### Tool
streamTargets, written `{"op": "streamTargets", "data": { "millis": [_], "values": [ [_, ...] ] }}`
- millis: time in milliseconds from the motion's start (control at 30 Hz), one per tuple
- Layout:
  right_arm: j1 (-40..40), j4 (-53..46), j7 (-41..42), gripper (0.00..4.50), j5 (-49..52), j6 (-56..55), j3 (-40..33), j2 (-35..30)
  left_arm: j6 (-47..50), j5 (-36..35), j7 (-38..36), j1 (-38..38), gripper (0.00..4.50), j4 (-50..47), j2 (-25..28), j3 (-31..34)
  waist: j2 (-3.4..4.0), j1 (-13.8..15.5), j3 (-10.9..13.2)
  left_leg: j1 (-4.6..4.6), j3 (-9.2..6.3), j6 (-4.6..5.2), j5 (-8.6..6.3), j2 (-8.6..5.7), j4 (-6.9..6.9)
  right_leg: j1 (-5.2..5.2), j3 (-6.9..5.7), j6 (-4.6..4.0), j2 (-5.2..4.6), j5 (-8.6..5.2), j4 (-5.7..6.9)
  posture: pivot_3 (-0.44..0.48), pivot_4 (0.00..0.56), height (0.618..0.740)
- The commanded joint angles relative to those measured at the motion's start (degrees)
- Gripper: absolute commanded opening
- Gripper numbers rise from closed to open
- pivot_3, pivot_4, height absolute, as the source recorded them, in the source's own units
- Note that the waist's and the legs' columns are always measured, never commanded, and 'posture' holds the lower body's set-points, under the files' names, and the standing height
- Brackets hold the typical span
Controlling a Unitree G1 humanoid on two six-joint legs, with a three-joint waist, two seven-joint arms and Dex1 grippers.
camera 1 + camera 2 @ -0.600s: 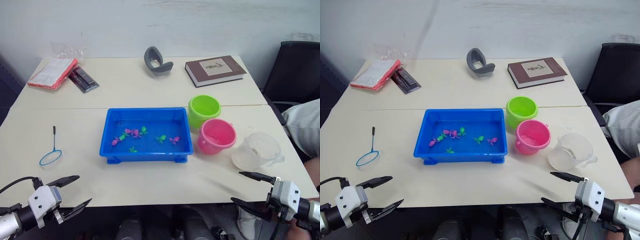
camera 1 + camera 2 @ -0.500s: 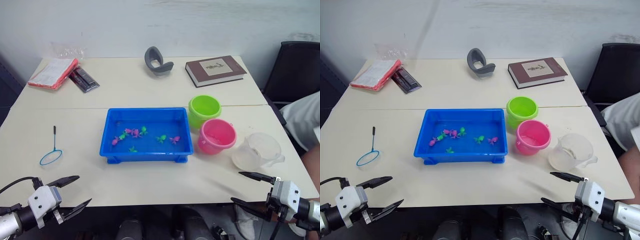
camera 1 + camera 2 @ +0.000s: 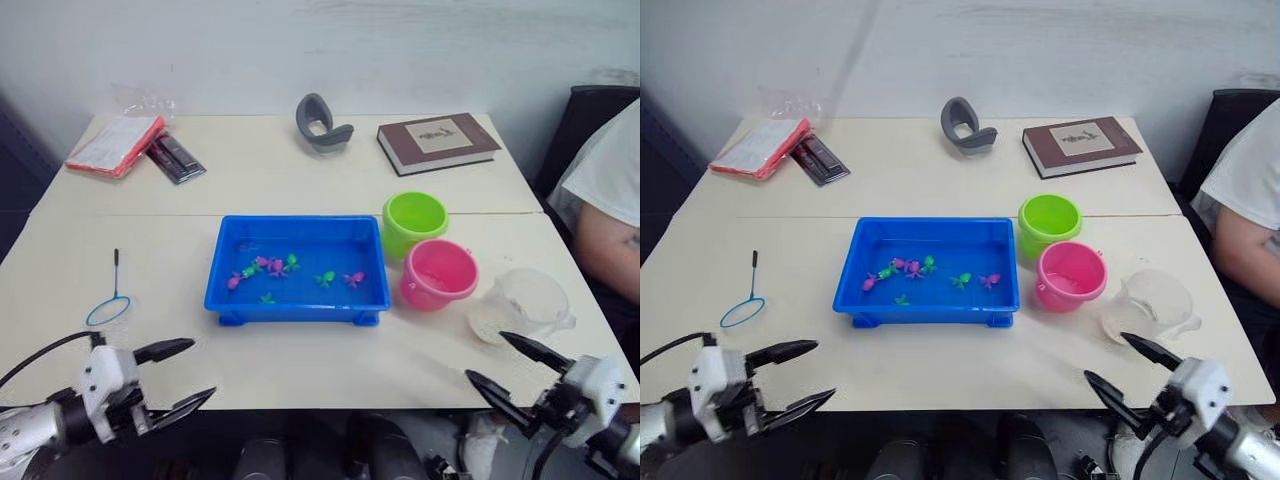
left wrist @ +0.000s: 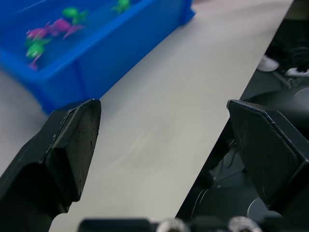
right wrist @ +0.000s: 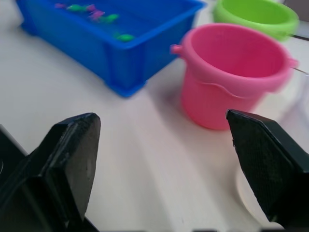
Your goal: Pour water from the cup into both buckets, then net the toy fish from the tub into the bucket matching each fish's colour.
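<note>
The blue tub (image 3: 296,269) sits mid-table, holding several small pink and green toy fish (image 3: 290,270). Right of it stand the lime green bucket (image 3: 415,219) and, nearer me, the pink bucket (image 3: 437,274). The clear cup (image 3: 528,303) rests on the table to the right of the pink bucket. The net (image 3: 109,301) lies flat at the left. My left gripper (image 3: 177,377) hangs open at the table's near edge, left of the tub. My right gripper (image 3: 512,368) is open just in front of the cup, holding nothing.
At the back of the table lie a red-edged booklet (image 3: 113,144), dark flat packets (image 3: 174,158), a grey curved object (image 3: 319,122) and a brown book (image 3: 437,141). A person's arm in a white sleeve (image 3: 610,195) is at the right edge beside a black chair.
The camera view shifted slightly. Both grippers rose, and the left one moved inward over the table's near edge. The person at the right leaned further into view.
</note>
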Motion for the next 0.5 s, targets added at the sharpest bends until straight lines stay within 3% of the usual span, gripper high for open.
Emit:
{"op": "streamTargets", "data": {
  "millis": [33,200,300,500],
  "values": [
    [4.4,-4.0,-5.7,4.42,5.0,2.3,-6.0,3.8,2.7,-1.8,1.1,-3.1,4.50,-2.8,-0.8,-3.1,0.08,0.1,0.0,0.00,0.01,0.00,0.00,-0.01,-0.01,0.00,0.01,0.00,0.00,0.00,0.00,0.000,0.150,0.740],
    [5.4,-0.6,-12.3,4.42,5.0,3.2,-10.6,8.8,6.8,-3.9,1.6,-10.1,4.50,-5.2,-0.7,-6.0,0.11,-0.1,-0.1,0.01,0.00,-0.04,0.04,-0.01,0.00,0.01,0.01,0.00,0.01,0.00,0.02,0.000,0.150,0.740],
    [5.2,1.7,-19.7,4.42,4.7,9.8,-12.4,8.9,8.4,-3.8,2.2,-14.7,4.50,-6.6,-0.8,-8.6,0.20,-0.2,-0.1,0.00,0.02,-0.04,0.03,-0.01,-0.02,0.02,0.06,-0.01,0.01,0.00,0.03,0.000,0.150,0.740],
    [-0.9,5.4,-20.5,4.42,1.5,11.7,-10.1,6.9,10.4,-3.2,2.7,-17.8,4.50,-6.8,-1.0,-10.8,0.28,-1.1,-0.1,-0.02,0.05,-0.06,0.06,-0.03,-0.02,0.03,0.10,-0.02,0.06,-0.01,0.07,0.000,0.150,0.740]
  ]
}}
